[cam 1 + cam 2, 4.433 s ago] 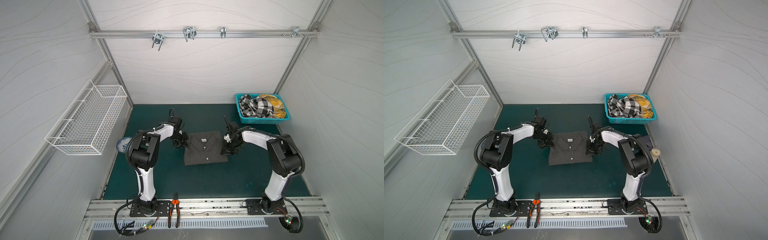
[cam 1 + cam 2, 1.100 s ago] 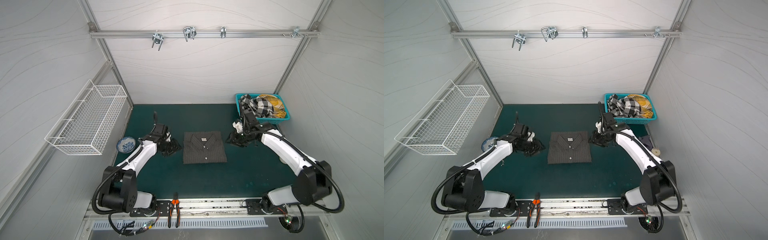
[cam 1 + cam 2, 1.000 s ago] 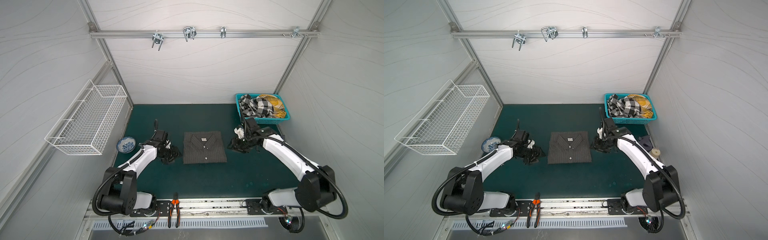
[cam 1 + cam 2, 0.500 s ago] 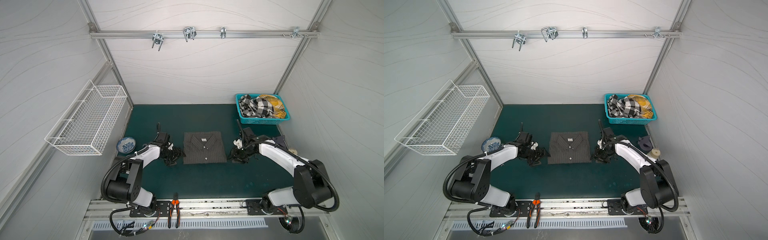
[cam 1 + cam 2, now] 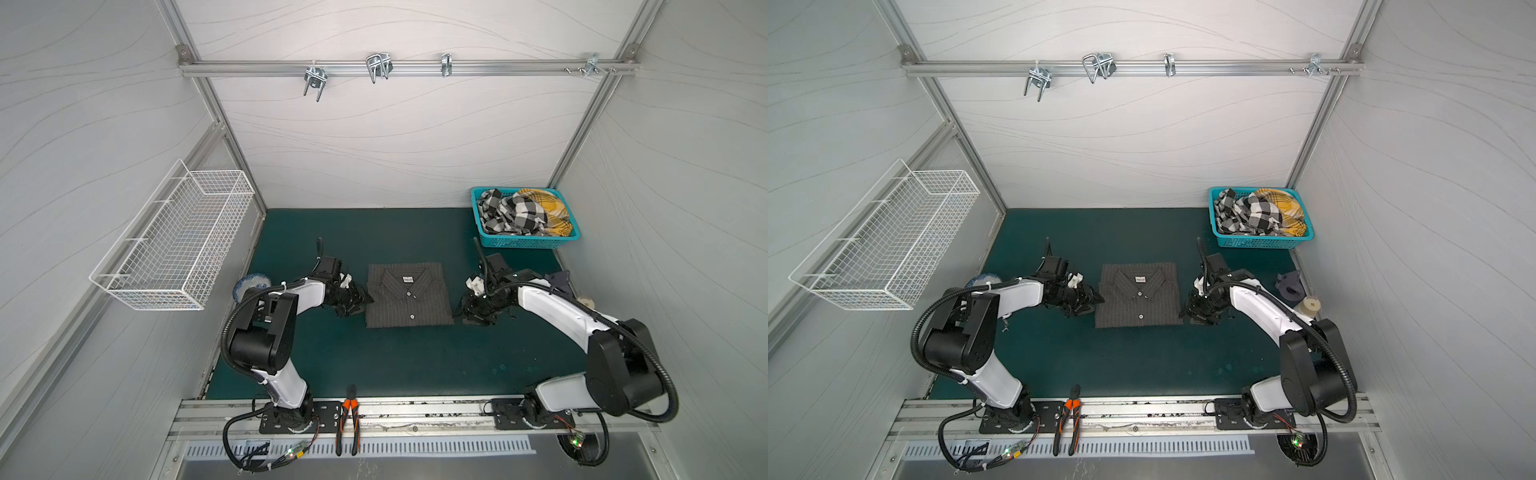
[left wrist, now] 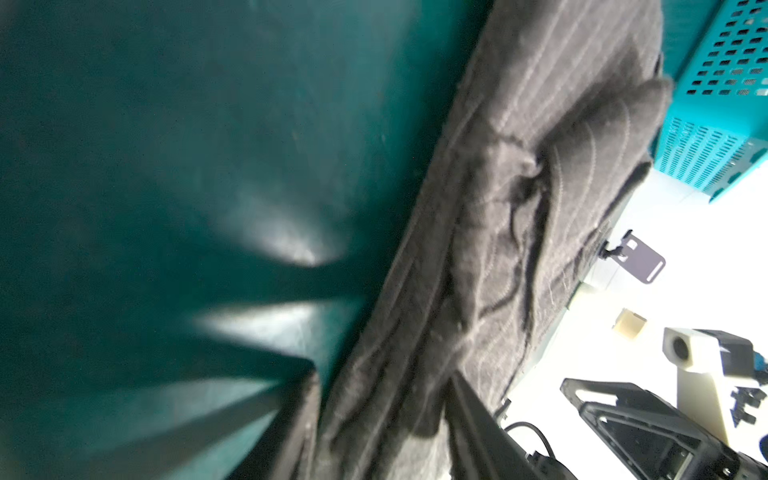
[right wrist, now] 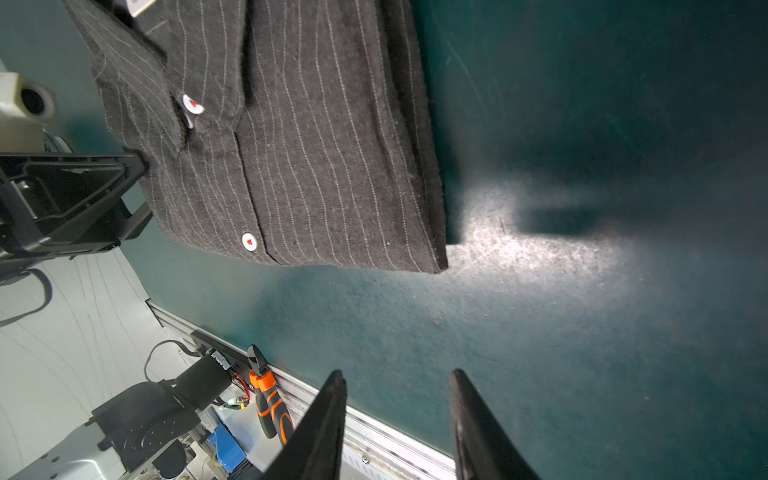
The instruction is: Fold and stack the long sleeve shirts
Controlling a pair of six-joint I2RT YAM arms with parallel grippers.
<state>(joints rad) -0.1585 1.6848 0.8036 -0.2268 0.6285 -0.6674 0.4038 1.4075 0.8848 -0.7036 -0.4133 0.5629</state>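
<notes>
The folded grey striped shirt [image 5: 408, 296] is lying flat on the green mat [image 5: 395, 365]. The left gripper [image 5: 362, 302] is sitting around its edge; I cannot tell if it is squeezing. The right gripper [image 7: 398, 376] is hanging beside it, fingers [image 7: 328, 415] apart.

A folded pinstriped shirt [image 5: 408, 296] lies collar-up mid-tabletop [image 5: 395, 365]. The left gripper [image 5: 360, 300] meets its 9 o'clock edge; the right gripper [image 5: 463, 311] sits just beside its 4 o'clock corner. A teal basket [image 5: 525, 242] of checked cloth stands at 2 o'clock, and orange-handled pliers [image 5: 348, 419] lie toward 6 o'clock.
</notes>
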